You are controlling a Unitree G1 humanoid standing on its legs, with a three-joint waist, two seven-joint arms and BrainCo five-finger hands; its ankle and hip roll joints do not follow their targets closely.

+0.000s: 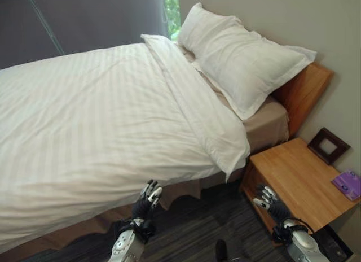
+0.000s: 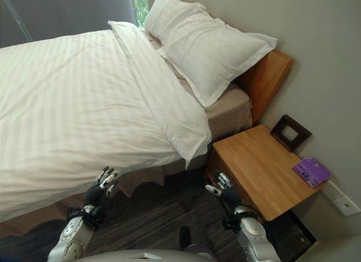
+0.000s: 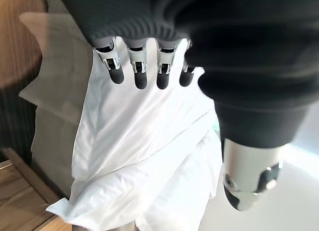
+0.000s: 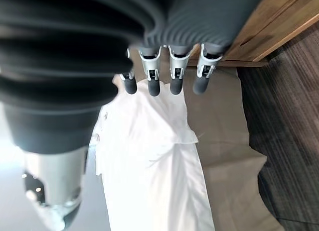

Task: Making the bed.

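Note:
A white striped duvet (image 1: 84, 121) covers the bed, its top edge folded back in a band (image 1: 197, 104) toward the head. A large white pillow (image 1: 242, 59) leans on the wooden headboard (image 1: 304, 92), with tan sheet (image 1: 268, 123) showing below it. My left hand (image 1: 148, 197) hangs open just below the duvet's near edge, touching nothing; its fingers (image 3: 139, 66) are straight. My right hand (image 1: 266, 199) is open too, in front of the nightstand (image 1: 299, 180), with its fingers (image 4: 172, 74) straight and apart from the duvet corner (image 4: 164, 126).
On the wooden nightstand stand a dark picture frame (image 1: 328, 144) and a purple box (image 1: 348, 184), against the beige wall. A tan bed skirt (image 1: 186, 190) hangs to the dark striped carpet (image 1: 197, 228). A grey curtain (image 1: 84, 19) hangs behind the bed.

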